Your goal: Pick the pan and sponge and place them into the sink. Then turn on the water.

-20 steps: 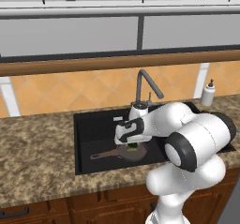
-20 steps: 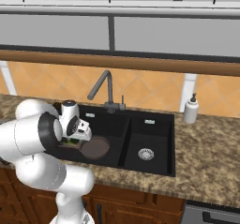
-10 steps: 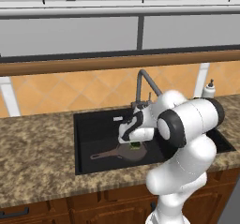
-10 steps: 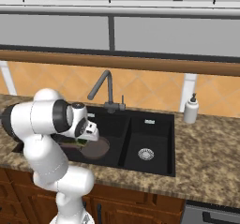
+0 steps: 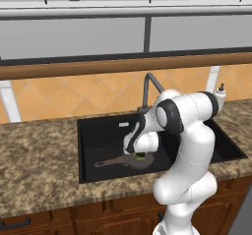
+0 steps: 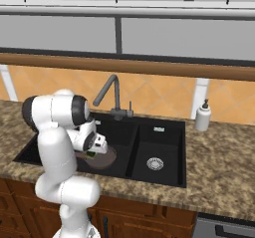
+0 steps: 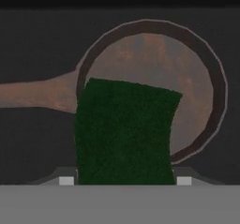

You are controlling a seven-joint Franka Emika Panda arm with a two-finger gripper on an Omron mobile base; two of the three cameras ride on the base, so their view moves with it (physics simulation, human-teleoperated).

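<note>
change: arm has swung over from its earlier pose, elbow now upright, hand carried deeper over the large left basin. pan itself hasn't moved.
meaning: judged as the sponge drop phase; pan part looks done, sponge not released yet, water not on.
gripper [image 5: 139, 155]: low in the left basin, just above the pan, pointing down; clamped on the sponge, a finger on each side.
sponge [image 7: 124, 131]: dark green block, held between the fingertips, fills the lower middle of the hand view; hangs over the pan's near-left rim where the handle joins. Green edge also peeks below the hand in the left base view [image 5: 140, 156].
pan [image 7: 154, 73]: flat on the basin floor, directly under the sponge; handle runs off to the left of the hand view, toward the left of the basin in the left base view [image 5: 118, 161].
sponge vs pan: cannot tell if touching or just above.
sink [image 6: 164, 170]: black double basin, both task items in the larger left one; right basin has only its drain.
faucet [image 6: 110, 95]: behind the hand, no stream from spout.
next: opening the fingers here would probably land the sponge in or on the pan, still inside the sink.
</note>
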